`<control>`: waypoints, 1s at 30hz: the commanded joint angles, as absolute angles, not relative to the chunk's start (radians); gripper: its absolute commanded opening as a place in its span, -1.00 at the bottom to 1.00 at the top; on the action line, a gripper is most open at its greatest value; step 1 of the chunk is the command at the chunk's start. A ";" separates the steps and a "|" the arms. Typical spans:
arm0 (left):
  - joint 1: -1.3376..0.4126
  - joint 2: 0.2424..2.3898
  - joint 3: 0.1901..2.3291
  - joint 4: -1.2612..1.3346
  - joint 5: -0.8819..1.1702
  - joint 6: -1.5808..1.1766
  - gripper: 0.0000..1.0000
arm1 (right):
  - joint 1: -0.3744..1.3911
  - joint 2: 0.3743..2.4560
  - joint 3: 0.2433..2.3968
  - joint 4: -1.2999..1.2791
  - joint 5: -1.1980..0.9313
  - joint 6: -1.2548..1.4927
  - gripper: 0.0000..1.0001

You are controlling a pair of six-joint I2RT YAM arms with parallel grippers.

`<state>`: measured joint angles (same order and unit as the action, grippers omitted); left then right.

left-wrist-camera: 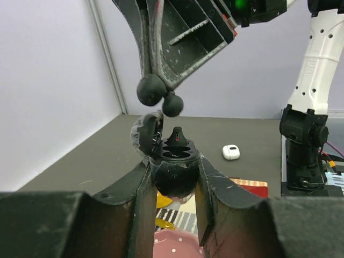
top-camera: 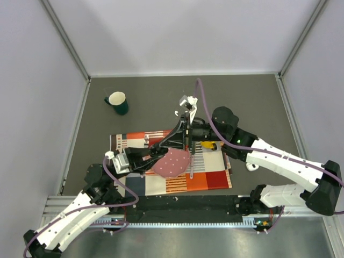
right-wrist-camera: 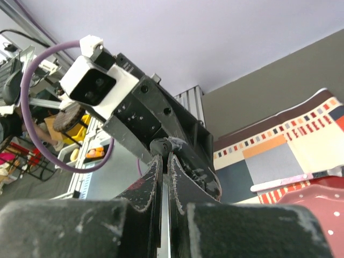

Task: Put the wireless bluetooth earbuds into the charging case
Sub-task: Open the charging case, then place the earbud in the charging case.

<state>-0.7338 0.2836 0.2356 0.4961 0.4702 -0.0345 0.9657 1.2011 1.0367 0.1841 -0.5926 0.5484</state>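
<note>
Looking down from above, we see the dark grey bench (top-camera: 161, 97) with both arms reaching in over a patterned cloth (top-camera: 207, 174) of orange, white and blue-grey blocks. A pink dotted plate (top-camera: 172, 163) lies on that cloth. A green mug (top-camera: 117, 102) with a white inside stands upright on the bare bench, well apart from the cloth.

The left pincer (left-wrist-camera: 176, 164) is clamped on the charging case (left-wrist-camera: 174, 183). This is a black oval body held off the bench above the plate and cloth, one finger on each side. Its lid (left-wrist-camera: 144, 134) is swung open to one side, and two round wells face up.

The right pincer (left-wrist-camera: 161, 97) hangs just above the case with its fingers together. Two rounded black lumps sit at its tip. We cannot tell whether they are part of the fingers or a held piece.

A white rounded box (left-wrist-camera: 231, 152) with a small dark mark lies on the bare bench near the right arm's base, apart from the cloth.

One small black earbud (left-wrist-camera: 176, 135) with a red mark stands up in the open case.
</note>
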 commanded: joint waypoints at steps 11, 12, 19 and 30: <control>-0.739 0.295 0.272 0.517 0.422 -0.074 -1.00 | 0.960 1.171 1.114 0.158 -0.581 0.466 -1.00; -0.738 0.296 0.272 0.517 0.413 -0.078 -1.00 | 0.960 1.166 1.112 0.161 -0.587 0.463 -1.00; -0.739 0.292 0.238 0.541 0.347 -0.049 -1.00 | 0.962 1.131 1.117 0.132 -0.537 0.466 -1.00; -0.738 0.305 0.170 0.669 0.285 -0.015 -1.00 | 0.979 1.097 1.094 0.012 -0.261 0.558 -1.00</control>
